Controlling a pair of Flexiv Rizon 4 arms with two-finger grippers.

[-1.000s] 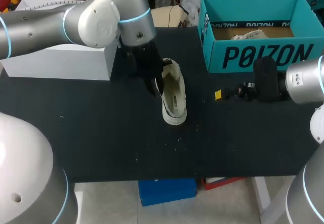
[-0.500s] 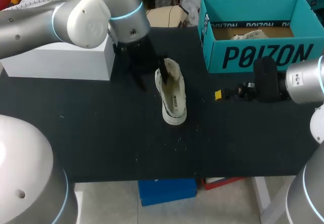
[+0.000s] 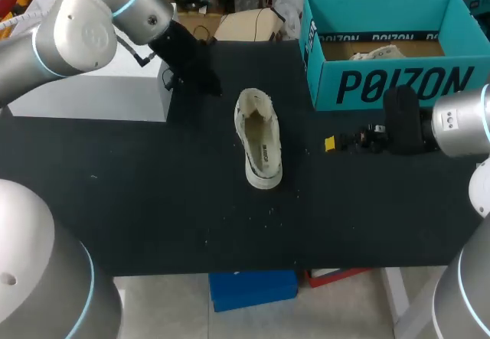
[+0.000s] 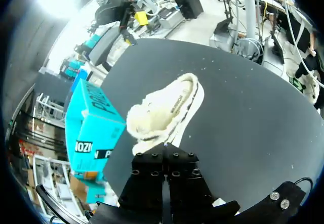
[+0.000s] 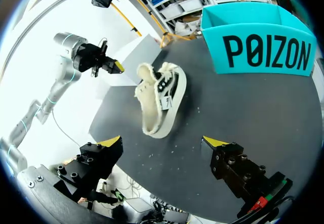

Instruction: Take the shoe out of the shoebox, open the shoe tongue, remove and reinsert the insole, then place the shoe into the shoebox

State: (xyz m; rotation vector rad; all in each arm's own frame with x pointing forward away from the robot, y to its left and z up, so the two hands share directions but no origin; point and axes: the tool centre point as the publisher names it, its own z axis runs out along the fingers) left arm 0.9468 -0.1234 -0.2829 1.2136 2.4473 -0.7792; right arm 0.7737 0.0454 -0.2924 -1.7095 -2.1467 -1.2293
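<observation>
The shoe (image 4: 167, 107) lies ahead of the left end effector (image 4: 164, 155) (not touching).

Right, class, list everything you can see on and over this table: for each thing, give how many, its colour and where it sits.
shoe: one, cream, lying on the middle of the table, out of the box, opening facing up
shoebox: one, teal, open, at the table's far right
second shoe: one, cream, partly seen, inside the shoebox
white box: one, white, at the table's far left
table: one, black top
left gripper: one, black, shut and empty, beside the white box, behind and left of the shoe, apart from it
right gripper: one, black with yellow tips, open and empty, in front of the shoebox, right of the shoe
</observation>
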